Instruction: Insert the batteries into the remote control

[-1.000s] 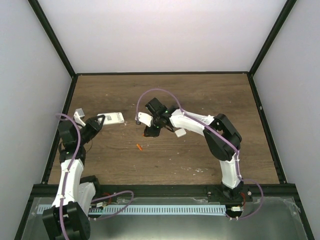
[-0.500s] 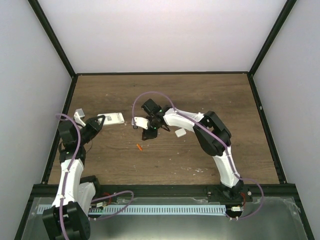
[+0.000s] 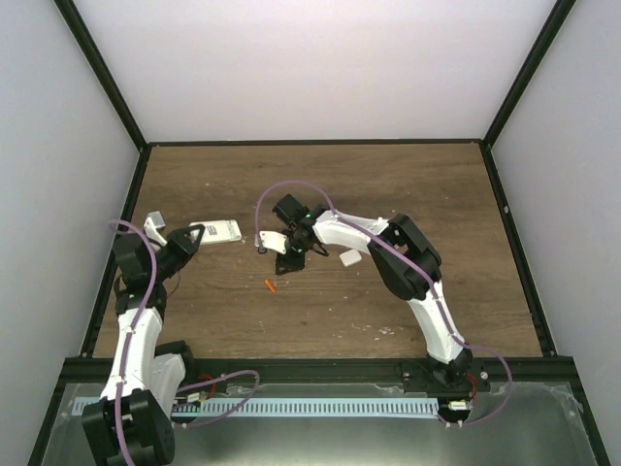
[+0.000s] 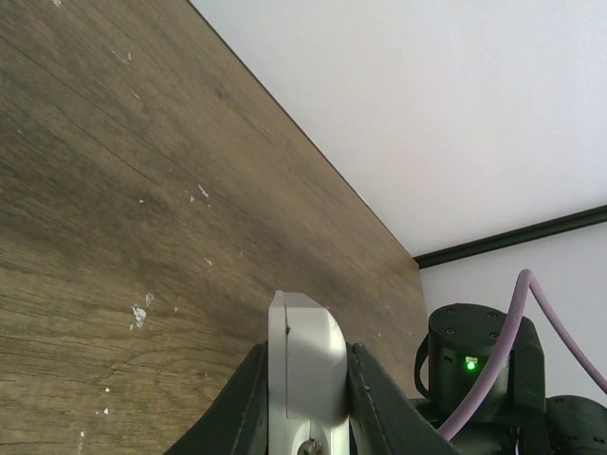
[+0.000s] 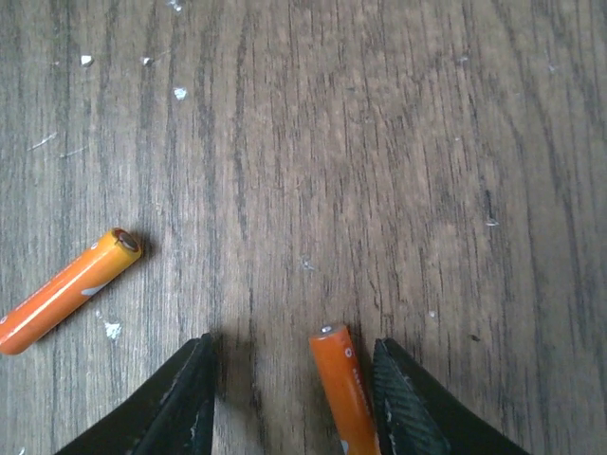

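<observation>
- Our right gripper (image 5: 290, 365) stands open astride the nearer battery (image 5: 343, 393), whose long axis runs along the fingers, close to one of them.
- The second battery (image 5: 66, 294) lies aslant, apart.
- Our left gripper (image 4: 304, 353) clamps the remote control (image 4: 305, 322).

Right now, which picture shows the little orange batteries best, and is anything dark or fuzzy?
Right wrist view: sharpest, loose battery and second battery crisp on the wooden table, dark shadow low down. Top view: soft even light, loose battery only an orange speck. Left wrist view: no batteries, just the remote control close up, bright wall behind.
</observation>
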`<move>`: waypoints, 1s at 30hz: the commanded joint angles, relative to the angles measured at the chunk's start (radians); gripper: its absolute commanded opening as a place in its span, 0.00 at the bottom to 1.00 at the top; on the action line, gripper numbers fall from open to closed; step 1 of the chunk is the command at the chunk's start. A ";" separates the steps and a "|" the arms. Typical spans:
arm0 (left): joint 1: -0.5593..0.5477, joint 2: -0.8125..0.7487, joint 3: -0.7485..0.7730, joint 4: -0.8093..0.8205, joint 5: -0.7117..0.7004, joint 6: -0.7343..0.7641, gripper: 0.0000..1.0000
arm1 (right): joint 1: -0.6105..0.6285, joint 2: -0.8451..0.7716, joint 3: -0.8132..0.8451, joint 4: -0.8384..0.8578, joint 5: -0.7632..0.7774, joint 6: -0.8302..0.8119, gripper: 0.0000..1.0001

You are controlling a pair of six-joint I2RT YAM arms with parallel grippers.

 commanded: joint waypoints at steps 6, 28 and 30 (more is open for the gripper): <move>0.007 -0.004 0.013 0.011 0.000 0.016 0.00 | -0.002 0.037 0.049 -0.023 0.013 -0.003 0.29; 0.007 -0.012 0.016 0.000 0.013 0.038 0.00 | -0.011 0.010 0.059 -0.054 0.033 0.114 0.01; 0.007 -0.012 0.017 0.006 0.023 0.036 0.00 | -0.015 -0.018 0.045 -0.044 0.017 0.153 0.01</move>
